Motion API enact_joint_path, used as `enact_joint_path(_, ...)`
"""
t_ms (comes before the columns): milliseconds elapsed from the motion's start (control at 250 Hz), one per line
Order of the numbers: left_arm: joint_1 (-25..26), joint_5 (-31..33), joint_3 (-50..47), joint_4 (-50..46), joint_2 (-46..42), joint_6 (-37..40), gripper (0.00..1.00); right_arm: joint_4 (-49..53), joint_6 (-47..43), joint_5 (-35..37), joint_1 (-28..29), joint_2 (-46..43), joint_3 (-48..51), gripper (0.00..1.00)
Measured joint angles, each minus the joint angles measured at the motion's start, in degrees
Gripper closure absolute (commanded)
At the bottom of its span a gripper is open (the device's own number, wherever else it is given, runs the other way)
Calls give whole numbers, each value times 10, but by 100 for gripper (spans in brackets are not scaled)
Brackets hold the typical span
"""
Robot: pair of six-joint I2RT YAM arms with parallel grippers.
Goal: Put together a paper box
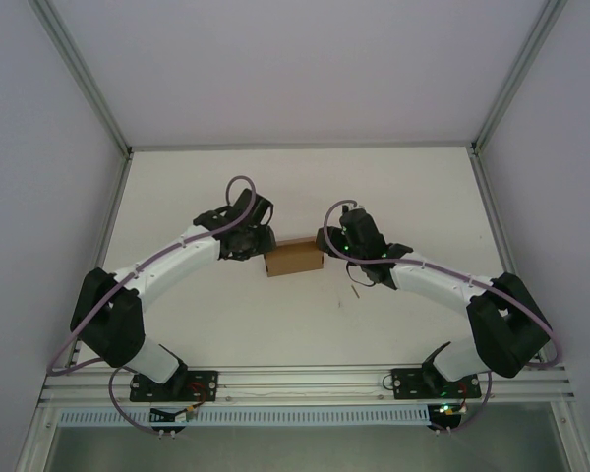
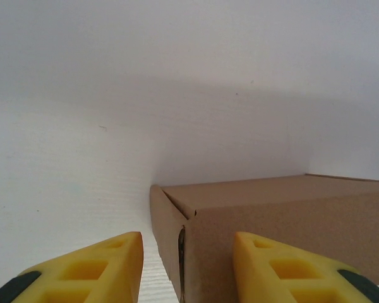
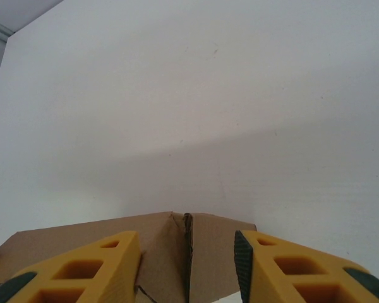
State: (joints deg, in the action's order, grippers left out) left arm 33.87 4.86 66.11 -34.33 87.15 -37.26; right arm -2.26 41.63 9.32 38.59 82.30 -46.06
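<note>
Table (image 1: 393, 187): white, with walls at 9, 12 and 3 o'clock.
Left arm (image 1: 167, 261): arcs in from 7 o'clock.
Right arm (image 1: 442, 280): arcs in from 5 o'clock.
Paper box (image 1: 293, 258): brown and folded up, lying at the table's centre between both grippers.
Left gripper (image 2: 187, 238): at the box's 9 o'clock end, unclenched, yellow fingers (image 2: 114, 265) straddling a corner.
Right gripper (image 3: 186, 235): at the box's 3 o'clock end, unclenched, fingers spread over the end seam.

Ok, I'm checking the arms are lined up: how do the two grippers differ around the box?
The left gripper sits at the box's left end, the right gripper at its right end. The left gripper straddles a corner; the right gripper straddles an end seam. Both are open.
</note>
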Motion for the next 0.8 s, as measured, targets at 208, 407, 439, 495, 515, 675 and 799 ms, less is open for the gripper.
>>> enact_joint_path(208,-3,-11,-14,19,-3,-9,59,4,17,-9,0,0,0,60)
enact_joint_path(407,-7,-19,-28,38,-7,-14,59,17,33,-13,0,3,-2,63)
enact_joint_path(439,-7,-20,-30,41,-8,-16,59,21,34,-13,0,6,-3,63)
enact_joint_path(495,-8,-23,-34,43,-8,-18,60,34,34,-15,0,16,-4,63)
enact_joint_path(515,-8,-25,-35,43,-8,-18,61,37,35,-16,0,20,-4,63)
enact_joint_path(675,-10,-29,-46,55,-14,-23,63,43,39,-14,1,26,-9,65)
enact_joint_path(799,-12,-37,-67,79,-24,-29,63,43,39,-14,1,26,-9,65)
